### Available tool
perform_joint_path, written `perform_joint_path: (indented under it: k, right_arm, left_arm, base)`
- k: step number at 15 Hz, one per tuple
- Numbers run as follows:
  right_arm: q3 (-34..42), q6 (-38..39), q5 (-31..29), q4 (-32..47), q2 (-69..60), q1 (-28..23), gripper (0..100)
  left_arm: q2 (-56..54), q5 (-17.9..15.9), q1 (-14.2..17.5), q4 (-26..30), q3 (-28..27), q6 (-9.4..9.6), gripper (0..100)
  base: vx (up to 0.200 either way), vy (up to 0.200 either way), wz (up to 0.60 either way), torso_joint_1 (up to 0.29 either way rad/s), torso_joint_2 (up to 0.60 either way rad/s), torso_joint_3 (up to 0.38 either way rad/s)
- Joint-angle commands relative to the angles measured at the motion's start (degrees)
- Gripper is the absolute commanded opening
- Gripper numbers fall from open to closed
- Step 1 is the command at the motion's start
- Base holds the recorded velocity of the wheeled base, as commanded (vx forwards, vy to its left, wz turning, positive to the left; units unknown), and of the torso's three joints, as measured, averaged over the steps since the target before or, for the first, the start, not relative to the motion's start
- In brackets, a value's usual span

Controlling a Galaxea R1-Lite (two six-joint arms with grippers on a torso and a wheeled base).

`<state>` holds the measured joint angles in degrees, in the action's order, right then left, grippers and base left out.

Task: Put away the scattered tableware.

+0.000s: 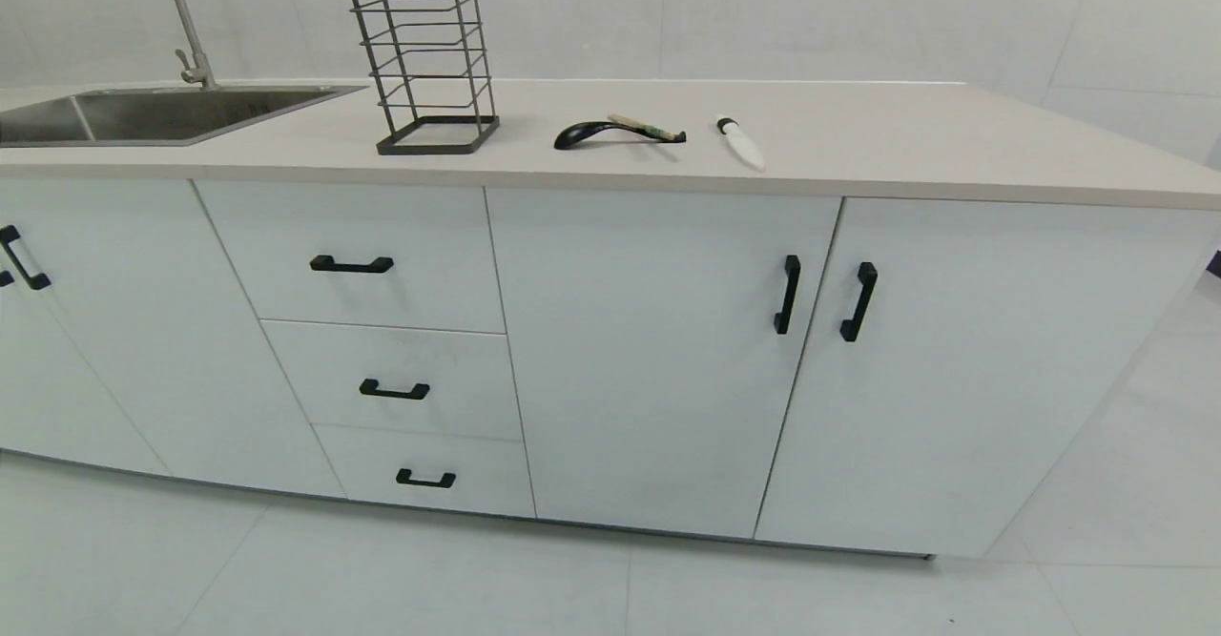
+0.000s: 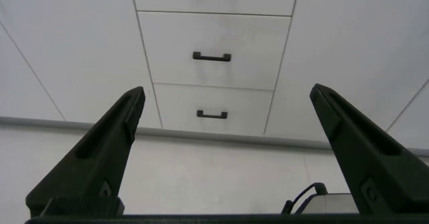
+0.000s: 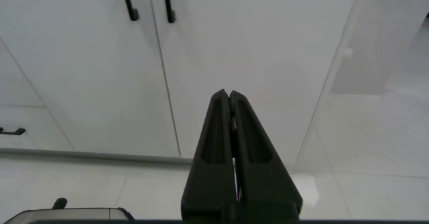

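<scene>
Black spoon (image 1: pixel 596 133), slim wooden-looking stick (image 1: pixel 645 127) and white knife (image 1: pixel 742 143) are laid on the desk (image 1: pixel 858 140). The stick is rested against the spoon's handle, and the knife is set just beside them on the right. A wire rack (image 1: pixel 424 54) is stood to their left, near the sink (image 1: pixel 143 113). The left tool (image 2: pixel 228 90) is held wide open before the drawers (image 2: pixel 212 56). The right tool (image 3: pixel 229 95) is pressed closed on nothing.
</scene>
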<state>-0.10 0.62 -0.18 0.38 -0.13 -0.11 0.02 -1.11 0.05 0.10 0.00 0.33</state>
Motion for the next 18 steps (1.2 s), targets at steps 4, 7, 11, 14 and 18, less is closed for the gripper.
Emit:
perform_joint_path:
  k: [4,7,11,14,18]
  right_arm:
    - [0.0,0.0,0.0,0.0,0.1,0.0,0]
    - [0.0,0.1,0.0,0.0,0.1,0.0,0]
    - [0.0,0.1,0.0,0.0,0.1,0.0,0]
    - [0.0,0.1,0.0,0.0,0.1,0.0,0]
    - [0.0,0.1,0.0,0.0,0.1,0.0,0]
  left_arm:
    - [0.0,0.0,0.0,0.0,0.0,0.02,100]
    - [0.0,0.0,0.0,0.0,0.0,0.02,100]
    - [0.0,0.0,0.0,0.0,0.0,0.02,100]
    - [0.0,0.1,0.0,0.0,0.0,0.02,100]
    - [0.0,0.1,0.0,0.0,0.0,-0.07,100]
  base:
    - [0.000,0.200,0.00,0.001,0.00,0.004]
    - [0.200,0.000,0.00,0.002,0.00,0.001]
    - [0.200,0.000,0.00,0.000,0.00,0.004]
    - [0.200,0.000,0.00,0.001,0.00,0.004]
    - [0.000,0.000,0.00,0.000,0.00,0.000]
